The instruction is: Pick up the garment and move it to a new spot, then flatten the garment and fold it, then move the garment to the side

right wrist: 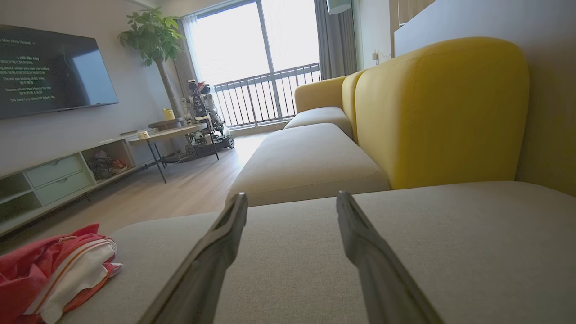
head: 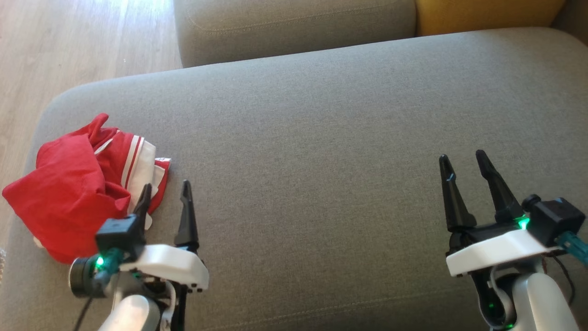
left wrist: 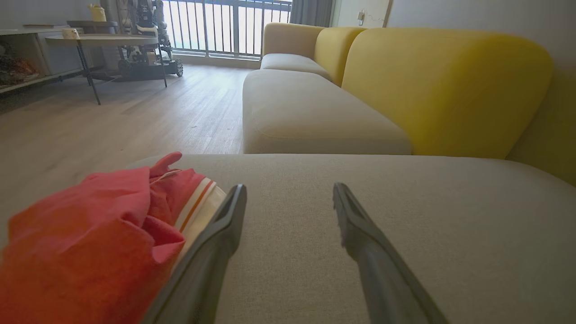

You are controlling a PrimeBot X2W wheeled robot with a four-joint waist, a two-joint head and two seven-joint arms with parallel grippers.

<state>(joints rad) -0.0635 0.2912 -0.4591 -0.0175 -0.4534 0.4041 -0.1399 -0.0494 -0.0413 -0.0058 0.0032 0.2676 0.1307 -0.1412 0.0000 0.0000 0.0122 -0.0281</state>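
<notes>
Your left gripper (head: 166,185) has its jaws spread wide w/ nothing between them, just bare grey fabric. Its left finger (head: 143,202) sits right beside the garment (head: 73,184), along the white striped part (touching or not, can't tell from either view).

The garment is a red top w/ white panels and stripes. It's crumpled in a heap at the left end of the seat cushion (head: 321,138), close to that cushion's left edge and rounded corner.

Your right gripper (head: 462,156) is also spread and empty. It's over the right part of the same cushion, near the front edge and well apart from the garment.

Beyond the far edge there's a second seat cushion (head: 294,27), and a yellow backrest (head: 487,16) by the far right corner. Wood floor (head: 69,46) runs past the left end. Farther off, the right wrist view shows a round side table (right wrist: 171,130), a wall TV (right wrist: 49,72) and a potted plant (right wrist: 153,36).
</notes>
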